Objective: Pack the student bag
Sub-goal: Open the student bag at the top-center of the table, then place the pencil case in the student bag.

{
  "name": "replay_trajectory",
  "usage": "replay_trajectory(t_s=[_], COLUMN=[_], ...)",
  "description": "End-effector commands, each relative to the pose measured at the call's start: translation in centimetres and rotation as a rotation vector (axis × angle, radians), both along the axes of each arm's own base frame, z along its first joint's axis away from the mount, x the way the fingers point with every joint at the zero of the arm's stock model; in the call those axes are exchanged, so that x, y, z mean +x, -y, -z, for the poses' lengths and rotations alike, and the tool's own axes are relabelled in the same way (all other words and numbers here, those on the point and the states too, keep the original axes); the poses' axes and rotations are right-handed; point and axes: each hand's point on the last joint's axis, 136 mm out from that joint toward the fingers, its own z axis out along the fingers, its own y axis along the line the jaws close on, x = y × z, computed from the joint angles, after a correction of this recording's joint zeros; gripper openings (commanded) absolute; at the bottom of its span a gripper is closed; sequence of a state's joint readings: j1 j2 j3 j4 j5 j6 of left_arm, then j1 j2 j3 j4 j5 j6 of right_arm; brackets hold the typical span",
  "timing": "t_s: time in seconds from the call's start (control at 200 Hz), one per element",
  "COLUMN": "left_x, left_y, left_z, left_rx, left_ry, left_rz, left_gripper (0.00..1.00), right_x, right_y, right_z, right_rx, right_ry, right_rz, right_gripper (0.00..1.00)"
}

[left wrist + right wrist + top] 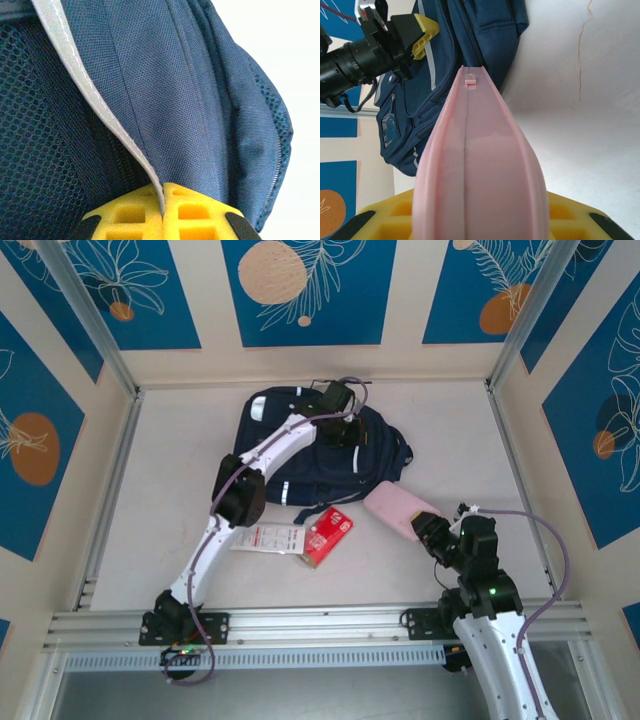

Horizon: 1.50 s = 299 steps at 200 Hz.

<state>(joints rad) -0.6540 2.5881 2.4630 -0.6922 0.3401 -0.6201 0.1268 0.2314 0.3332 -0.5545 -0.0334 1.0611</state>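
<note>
The student bag (378, 455), a navy-blue backpack with pale stripes, lies at the back middle of the table. My left gripper (349, 434) reaches over its top. In the left wrist view that gripper (164, 194) is shut, its yellow fingertips (192, 205) pinching a grey-edged flap of the bag (170, 90). My right gripper (432, 531) is shut on a pink case (397, 509) just right of the bag. From the right wrist the pink case (479, 165) sticks out between the jaws of the gripper (480, 222) toward the bag (447, 55), with the left gripper (423, 30) beyond.
A red box (327, 534) and a white printed sheet (268, 538) lie on the table in front of the bag. Patterned walls close in the back and both sides. A metal rail (320, 625) runs along the near edge.
</note>
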Motion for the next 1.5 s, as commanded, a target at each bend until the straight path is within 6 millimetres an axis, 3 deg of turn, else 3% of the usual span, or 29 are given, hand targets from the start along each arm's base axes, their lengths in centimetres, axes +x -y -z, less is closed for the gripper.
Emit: replay_trajectory(t_s=[0.0, 0.11, 0.215, 0.535, 0.72, 0.92, 1.125, 1.49], left_x=[-0.8, -0.7, -1.3, -3.2, -4.1, -4.3, -4.3, -4.8], left_y=[0.4, -1.2, -2.8, -7.2, -8.5, -9.2, -9.7, -9.6], left_z=[-6.0, -11.2, -15.1, -22.5, -24.8, -26.6, -28.8, -29.5], left_rx=[-0.063, -0.096, -0.146, -0.166, -0.165, -0.222, -0.326, -0.393], left_ry=[0.066, 0.134, 0.145, 0.293, 0.353, 0.380, 0.378, 0.349], left_rz=[0.048, 0.039, 0.049, 0.090, 0.123, 0.162, 0.184, 0.226], left_gripper=[0.00, 0.00, 0.00, 0.00, 0.00, 0.00, 0.00, 0.00], right_x=[0.1, 0.2, 0.1, 0.6, 1.7, 4.2, 7.7, 15.3], right_y=[-0.2, -0.1, 0.0, -0.1, -0.6, -2.0, -3.8, -6.3], right_z=[-3.0, -3.9, -5.4, -8.8, -10.0, -10.6, -11.8, -11.5], right_rx=[-0.017, -0.040, -0.056, -0.065, -0.059, -0.020, 0.056, 0.214], right_ry=[0.095, 0.121, 0.158, 0.261, 0.282, 0.250, 0.265, 0.240], right_rz=[-0.025, -0.028, -0.036, -0.045, -0.068, -0.129, -0.253, -0.317], right_gripper=[0.32, 0.32, 0.32, 0.32, 0.32, 0.33, 0.33, 0.33])
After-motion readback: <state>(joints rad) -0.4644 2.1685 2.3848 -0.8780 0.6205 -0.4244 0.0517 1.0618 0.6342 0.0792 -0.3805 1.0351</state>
